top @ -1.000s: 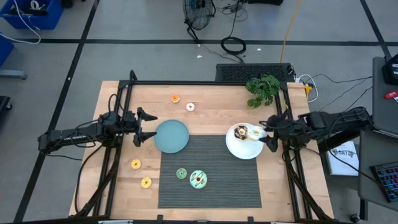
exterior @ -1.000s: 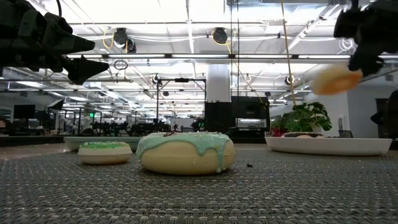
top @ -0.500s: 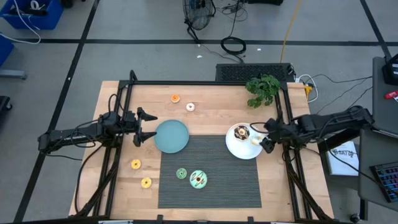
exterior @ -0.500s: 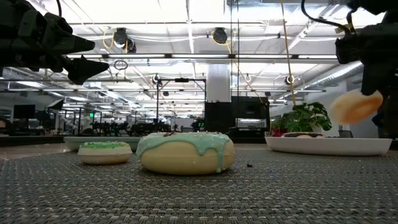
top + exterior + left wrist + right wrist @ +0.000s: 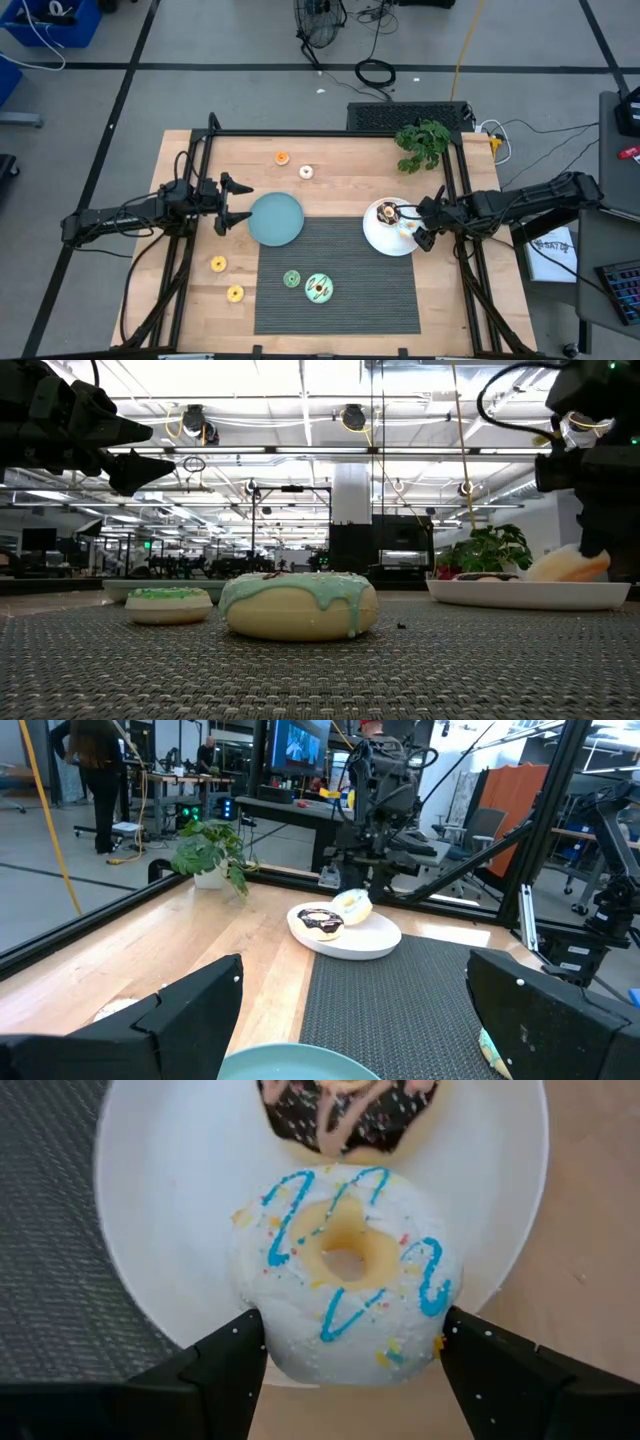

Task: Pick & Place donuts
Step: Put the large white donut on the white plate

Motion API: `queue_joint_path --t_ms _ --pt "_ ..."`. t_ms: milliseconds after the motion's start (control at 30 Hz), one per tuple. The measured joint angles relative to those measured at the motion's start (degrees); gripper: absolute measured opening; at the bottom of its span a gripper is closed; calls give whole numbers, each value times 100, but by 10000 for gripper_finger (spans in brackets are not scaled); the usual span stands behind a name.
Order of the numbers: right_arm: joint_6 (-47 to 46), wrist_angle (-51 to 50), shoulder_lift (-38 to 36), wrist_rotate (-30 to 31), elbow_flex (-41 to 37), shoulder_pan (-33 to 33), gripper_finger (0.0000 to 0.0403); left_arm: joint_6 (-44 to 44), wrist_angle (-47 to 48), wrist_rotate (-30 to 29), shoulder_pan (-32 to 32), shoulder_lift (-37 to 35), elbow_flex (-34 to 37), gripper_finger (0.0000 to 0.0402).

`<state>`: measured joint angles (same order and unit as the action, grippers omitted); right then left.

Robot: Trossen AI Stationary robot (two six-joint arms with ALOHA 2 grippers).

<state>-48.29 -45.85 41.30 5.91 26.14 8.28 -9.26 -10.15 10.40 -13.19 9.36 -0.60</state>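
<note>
From above, the right gripper (image 5: 421, 229) is reaching over the outer edge of the white plate (image 5: 385, 242), and its 2 fingers are closed on a white donut (image 5: 409, 224). A chocolate donut (image 5: 387, 212) is lying on the same plate, just ahead of that gripper. The left gripper (image 5: 232, 204) is hanging at the edge of the teal plate (image 5: 276, 219) with its fingers spread wide and nothing between them. On its near side, 2 yellow donuts (image 5: 219, 264) are sitting on the wood; a green donut (image 5: 291, 279) and a mint donut (image 5: 319, 289) are lying on the grey mat (image 5: 345, 290). An orange donut (image 5: 282, 157) and a small white donut (image 5: 306, 172) are sitting well off to its side, near the table's far edge.

At table height, the right gripper is holding the white donut (image 5: 568, 565) tilted, its lower edge touching the white plate (image 5: 528, 594).

From the left wrist, the left fingers (image 5: 190, 1010) are standing far apart over the teal plate (image 5: 296, 1062), empty. Far ahead, the white donut (image 5: 352, 906) is leaning beside the chocolate donut (image 5: 320, 921).

From the right wrist, the 2 dark fingers (image 5: 215, 1360) are pressing the white donut (image 5: 346, 1272), which is striped with blue icing, on both sides. The chocolate donut (image 5: 345, 1117) is lying just beyond it.
</note>
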Motion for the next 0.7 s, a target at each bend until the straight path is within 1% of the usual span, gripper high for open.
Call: queue_joint_path --t_ms 100,233,333,467,700 --pt "114 127 -2 0 -213 -5 267 0 0 0 0 -2 -2 379" --pt "39 203 -7 -4 -374 -5 267 1 2 0 -1 0 -2 379" --pt "-207 255 -4 -80 -390 -7 267 0 2 2 0 -2 0 379" --pt "-311 667 -4 -311 -390 -8 267 1 2 1 -2 0 -1 379" --pt "-289 930 -4 -317 -390 -8 267 0 2 0 0 -2 -1 379"
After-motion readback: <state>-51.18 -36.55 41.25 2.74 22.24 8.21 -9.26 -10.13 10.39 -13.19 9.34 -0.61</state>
